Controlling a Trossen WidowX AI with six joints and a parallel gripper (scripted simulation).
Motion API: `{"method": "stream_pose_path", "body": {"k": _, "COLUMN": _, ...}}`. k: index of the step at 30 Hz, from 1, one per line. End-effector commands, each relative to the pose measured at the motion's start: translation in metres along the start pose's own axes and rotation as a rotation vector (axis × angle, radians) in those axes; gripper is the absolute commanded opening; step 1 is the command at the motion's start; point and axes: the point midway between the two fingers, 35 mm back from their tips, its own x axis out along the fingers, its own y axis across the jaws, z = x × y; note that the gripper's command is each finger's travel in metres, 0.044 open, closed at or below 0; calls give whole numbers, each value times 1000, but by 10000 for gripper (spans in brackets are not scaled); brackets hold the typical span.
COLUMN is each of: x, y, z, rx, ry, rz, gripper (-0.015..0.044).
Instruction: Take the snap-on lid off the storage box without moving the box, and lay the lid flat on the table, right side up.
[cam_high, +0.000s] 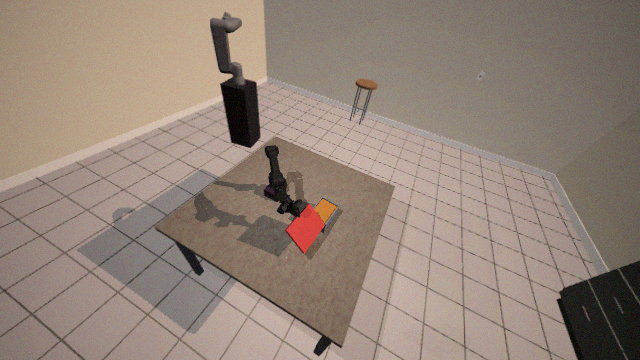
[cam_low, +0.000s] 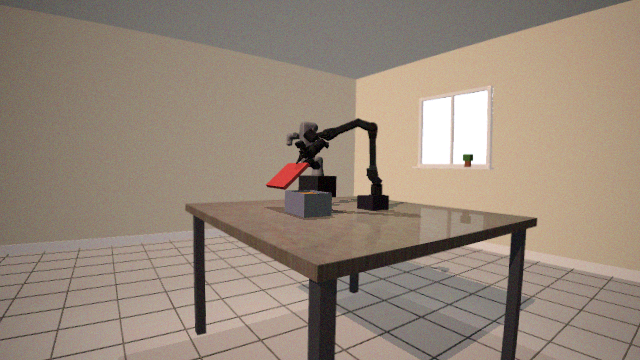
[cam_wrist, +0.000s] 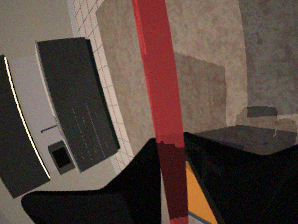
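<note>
The red lid (cam_high: 306, 229) (cam_low: 287, 175) (cam_wrist: 162, 90) is off the box and tilted steeply in the air, above and beside it. My gripper (cam_high: 303, 210) (cam_low: 308, 163) (cam_wrist: 169, 140) is shut on one edge of the lid, at its upper end. The grey-blue storage box (cam_low: 301, 204) stands open on the table (cam_high: 350, 195) (cam_low: 400, 225). Its orange inside (cam_high: 326, 210) (cam_wrist: 199, 192) shows in the top view and at the bottom of the wrist view. The lid hides part of the box in the top view.
The dark arm base (cam_high: 270, 192) (cam_low: 373, 202) stands on the table, off to one side of the box. A grey arm on a black pedestal (cam_high: 241, 112) stands on the floor beyond the table. A stool (cam_high: 366, 84) and a dark cabinet (cam_high: 605, 315) stand farther off.
</note>
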Motion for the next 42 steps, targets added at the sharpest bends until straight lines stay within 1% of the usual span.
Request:
{"method": "stream_pose_path", "body": {"k": 1, "x": -3, "y": 6, "z": 11, "rx": -11, "ry": -3, "rz": 17, "gripper": 0}}
{"method": "stream_pose_path", "body": {"k": 15, "x": -6, "y": 4, "z": 38, "rx": -12, "ry": -5, "rz": 17, "gripper": 0}}
{"method": "stream_pose_path", "body": {"k": 27, "x": -6, "y": 2, "z": 38, "rx": -12, "ry": -5, "rz": 17, "gripper": 0}}
{"method": "stream_pose_path", "body": {"k": 42, "x": 5, "y": -13, "z": 36, "rx": -12, "ry": -5, "rz": 16, "gripper": 0}}
